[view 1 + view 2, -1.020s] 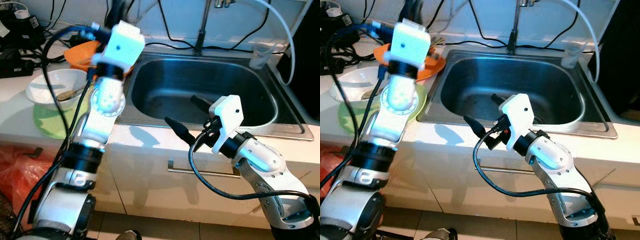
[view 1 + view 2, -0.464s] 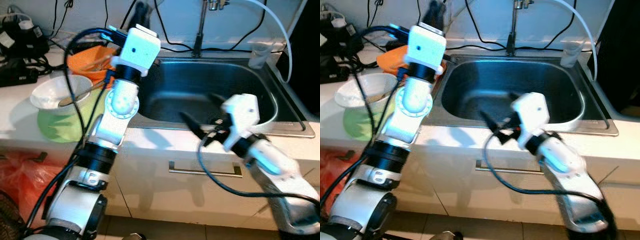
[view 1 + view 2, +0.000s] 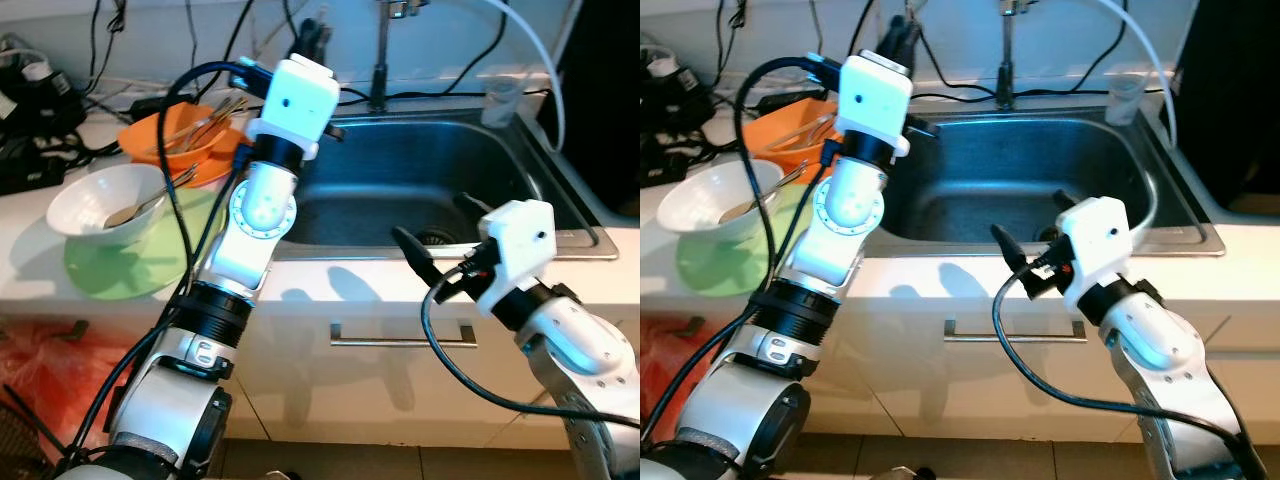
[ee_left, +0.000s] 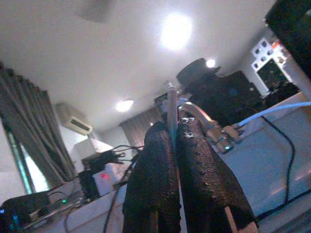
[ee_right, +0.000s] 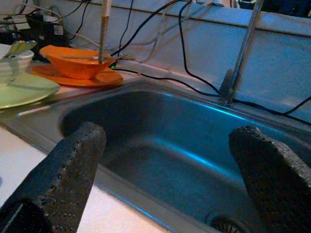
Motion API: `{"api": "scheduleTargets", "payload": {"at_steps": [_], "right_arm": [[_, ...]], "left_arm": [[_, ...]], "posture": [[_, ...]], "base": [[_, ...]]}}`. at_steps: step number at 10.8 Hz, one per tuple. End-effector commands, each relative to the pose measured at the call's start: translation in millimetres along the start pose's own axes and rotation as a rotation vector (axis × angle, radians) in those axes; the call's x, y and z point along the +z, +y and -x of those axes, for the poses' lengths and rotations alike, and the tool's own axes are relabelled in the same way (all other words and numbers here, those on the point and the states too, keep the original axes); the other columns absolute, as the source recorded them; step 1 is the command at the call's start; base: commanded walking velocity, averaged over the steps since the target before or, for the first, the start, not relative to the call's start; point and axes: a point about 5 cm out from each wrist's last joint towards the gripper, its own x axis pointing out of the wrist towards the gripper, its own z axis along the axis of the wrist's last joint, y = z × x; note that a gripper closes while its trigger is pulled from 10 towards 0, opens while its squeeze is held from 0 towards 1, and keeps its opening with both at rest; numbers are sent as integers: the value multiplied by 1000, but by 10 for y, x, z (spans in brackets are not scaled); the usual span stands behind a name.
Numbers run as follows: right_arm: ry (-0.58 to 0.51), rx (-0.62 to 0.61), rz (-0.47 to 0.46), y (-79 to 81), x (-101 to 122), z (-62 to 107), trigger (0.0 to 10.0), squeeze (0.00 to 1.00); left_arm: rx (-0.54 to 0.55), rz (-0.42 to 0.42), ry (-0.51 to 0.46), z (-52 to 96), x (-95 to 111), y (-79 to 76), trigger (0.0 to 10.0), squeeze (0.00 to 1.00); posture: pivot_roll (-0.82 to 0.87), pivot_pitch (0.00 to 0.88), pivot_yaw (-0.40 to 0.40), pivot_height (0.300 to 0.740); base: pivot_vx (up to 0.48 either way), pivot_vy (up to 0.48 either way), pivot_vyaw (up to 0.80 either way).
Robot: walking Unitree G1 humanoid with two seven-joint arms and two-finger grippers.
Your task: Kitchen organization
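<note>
Over the sink (image 3: 520,190), right claw (image 3: 437,228) spread, left claw (image 4: 176,145) upraised.

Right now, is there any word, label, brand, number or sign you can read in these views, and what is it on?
None can be read.
Black devices on the counter at far left: any markings are too small and blurred.
Cup by the sink: nothing legible.
Wall panel in the left wrist view: lit squares, too small to read.
</note>
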Motion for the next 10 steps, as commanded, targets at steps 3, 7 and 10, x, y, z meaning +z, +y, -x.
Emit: {"api": "scheduleTargets", "payload": {"at_steps": [3, 7, 10], "right_arm": [[4, 4, 6, 48, 53, 38, 10000, 0], [92, -80, 5, 9, -14, 116, 10000, 0], [190, -93, -57, 30, -127, 202, 10000, 0]], "left_arm": [[-7, 108, 86, 25, -156, -53, 1176, 0], [2, 186, 268, 167, -520, -115, 1176, 0], [-6, 303, 384, 242, -663, -277, 2235, 0]], "posture": [[-134, 54, 132, 740], [-176, 82, 138, 740], [-195, 90, 147, 740]], "base": [[0, 0, 0], [0, 0, 0], [0, 0, 0]]}}
